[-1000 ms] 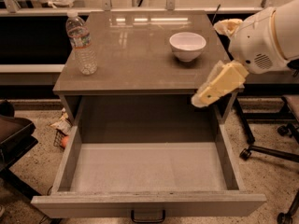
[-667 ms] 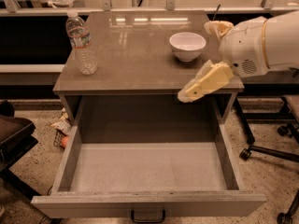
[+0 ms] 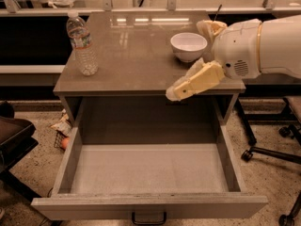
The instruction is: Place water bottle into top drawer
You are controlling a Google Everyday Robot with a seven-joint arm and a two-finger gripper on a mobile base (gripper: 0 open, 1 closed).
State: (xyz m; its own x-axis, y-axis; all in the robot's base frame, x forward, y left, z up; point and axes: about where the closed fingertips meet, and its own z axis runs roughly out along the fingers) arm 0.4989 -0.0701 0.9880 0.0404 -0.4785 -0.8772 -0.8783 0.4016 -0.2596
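The water bottle (image 3: pixel 81 43) stands upright on the left side of the cabinet top (image 3: pixel 136 55); it is clear and ribbed with a white cap and a label band. The top drawer (image 3: pixel 150 204) is pulled fully out below, its inside bare, with a small dark handle (image 3: pixel 148 218) on the front panel. My gripper (image 3: pixel 175 92) reaches in from the right on a white arm (image 3: pixel 256 46). Its cream fingers hang over the front right edge of the cabinet top, well to the right of the bottle and holding nothing.
A white bowl (image 3: pixel 188 45) sits on the cabinet top at the right, just behind the gripper. An office chair base (image 3: pixel 270 149) stands on the floor at the right. A dark seat (image 3: pixel 11 135) is at the left. Litter (image 3: pixel 61 126) lies by the cabinet's left leg.
The arm has moved to the left across the front right of the cabinet top, carrying the gripper toward the middle. The bottle, bowl and drawer have not moved.
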